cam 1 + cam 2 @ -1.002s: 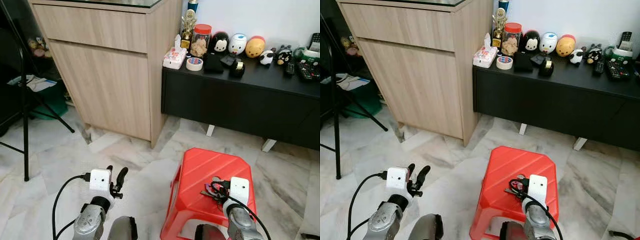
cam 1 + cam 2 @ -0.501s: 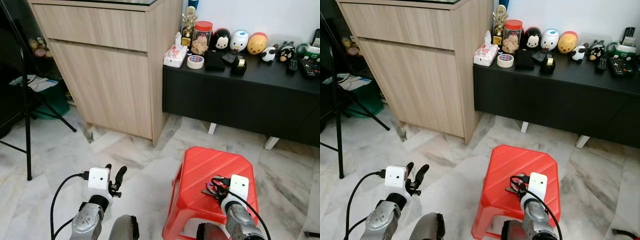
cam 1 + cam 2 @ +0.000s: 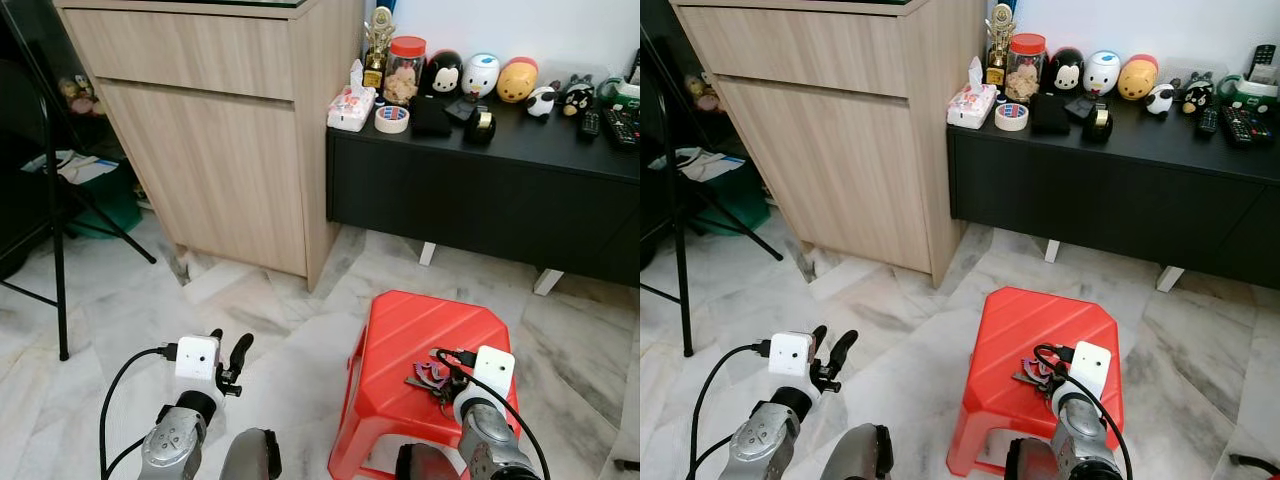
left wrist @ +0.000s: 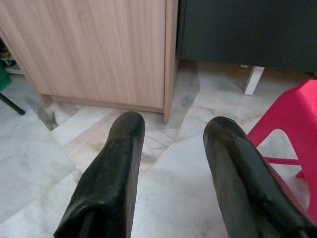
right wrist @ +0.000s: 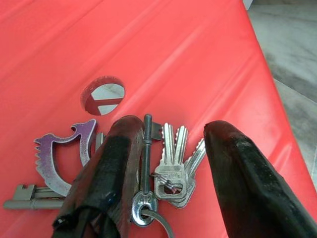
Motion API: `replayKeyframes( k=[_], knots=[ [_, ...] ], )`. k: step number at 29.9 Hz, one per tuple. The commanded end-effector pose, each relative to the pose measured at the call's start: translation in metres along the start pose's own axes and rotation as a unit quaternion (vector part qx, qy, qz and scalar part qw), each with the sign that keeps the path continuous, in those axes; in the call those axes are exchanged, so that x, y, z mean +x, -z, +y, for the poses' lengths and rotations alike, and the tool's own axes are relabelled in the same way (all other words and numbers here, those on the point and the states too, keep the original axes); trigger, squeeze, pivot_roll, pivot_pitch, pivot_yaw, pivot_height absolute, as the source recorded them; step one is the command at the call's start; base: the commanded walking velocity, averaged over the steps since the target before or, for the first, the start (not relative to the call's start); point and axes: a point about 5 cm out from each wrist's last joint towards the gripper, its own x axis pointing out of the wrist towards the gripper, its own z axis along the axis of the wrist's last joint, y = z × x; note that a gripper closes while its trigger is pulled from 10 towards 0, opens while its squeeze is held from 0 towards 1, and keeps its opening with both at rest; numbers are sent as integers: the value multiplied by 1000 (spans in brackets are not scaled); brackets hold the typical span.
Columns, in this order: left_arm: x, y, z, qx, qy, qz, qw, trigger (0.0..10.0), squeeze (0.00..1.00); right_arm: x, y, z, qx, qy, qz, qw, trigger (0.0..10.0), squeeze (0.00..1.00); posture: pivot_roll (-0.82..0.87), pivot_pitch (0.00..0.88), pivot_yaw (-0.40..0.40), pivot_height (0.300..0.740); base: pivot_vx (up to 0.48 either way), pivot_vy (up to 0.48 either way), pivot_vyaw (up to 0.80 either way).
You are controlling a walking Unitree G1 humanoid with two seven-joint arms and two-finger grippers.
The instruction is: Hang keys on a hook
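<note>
While right gripper (image 5: 166, 148) fingers straddle keys (image 5: 168, 161) mid-stool (image 5: 198, 64), left gripper (image 4: 171, 148) hangs spread, empty.

Red stool (image 3: 415, 335), black sideboard (image 3: 480, 190)

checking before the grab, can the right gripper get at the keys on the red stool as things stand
Probably yes: the right gripper hangs open right over the keys on the red stool, with nothing between its fingers and them.

Open right tool (image 5: 171, 148) over keys (image 5: 168, 166) on red stool (image 5: 148, 54).
</note>
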Motion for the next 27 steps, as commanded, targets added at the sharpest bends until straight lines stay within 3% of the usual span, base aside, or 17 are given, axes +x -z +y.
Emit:
replayKeyframes(
  k=[1, 11, 27],
  knots=[
    [-1, 0, 2, 7, 2, 6, 1000, 10000, 0, -1, 5, 3, -1, -2, 14, 1000, 10000, 0, 104, 68, 13, 611, 0, 0, 0],
    [-1, 0, 2, 10, 3, 7, 1000, 10000, 0, -3, 13, 2, -20, 8, 35, 999, 10000, 0, 109, 68, 13, 611, 0, 0, 0],
    [0, 1, 0, 11, 2, 9, 1000, 10000, 0, -5, 18, 0, -11, 12, 36, 999, 10000, 0, 104, 67, 9, 611, 0, 0, 0]
  ],
)
